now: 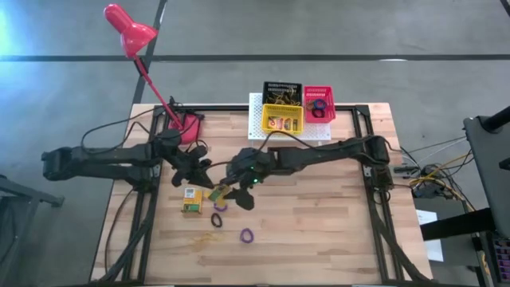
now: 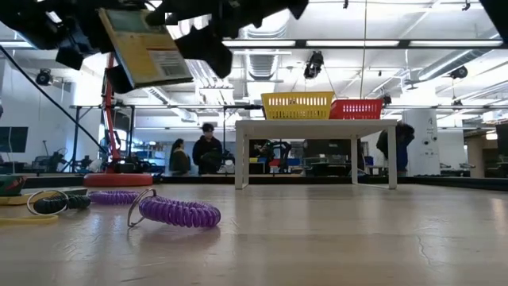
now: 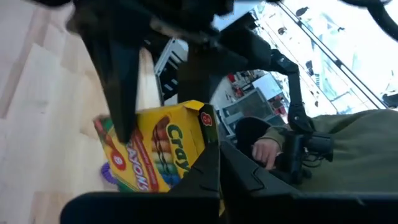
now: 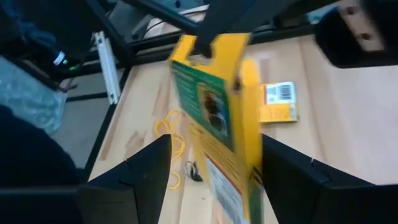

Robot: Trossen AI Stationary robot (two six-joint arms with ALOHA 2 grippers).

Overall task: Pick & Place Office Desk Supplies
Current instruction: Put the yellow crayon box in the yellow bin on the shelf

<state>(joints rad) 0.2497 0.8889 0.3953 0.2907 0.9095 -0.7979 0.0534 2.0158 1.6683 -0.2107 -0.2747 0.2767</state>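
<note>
while a purple ring (image 2: pixel 176 212) lies nearest on the desk (image 1: pixel 319 223) in the low view, with a black ring (image 2: pixel 55 202) and a second purple ring (image 2: pixel 115 196) a little farther back, a yellow-green crayon box (image 2: pixel 144 48) hangs in the air above them. the left hand (image 1: pixel 209 174) is clamped on this box, its dark fingers (image 3: pixel 121 93) shut at the box's edge. the right hand (image 1: pixel 236 194) is just beside it, fingers gripping the box from both sides. a second box (image 1: pixel 190 202) lies flat on the desk near yellow rubber bands (image 1: pixel 205 237). farther back, the yellow tray (image 1: pixel 282 118), red tray (image 1: pixel 319 104) and black tray (image 1: pixel 283 92) sit on the white stand (image 1: pixel 256 112), beside the red lamp (image 1: pixel 131 32).
</note>
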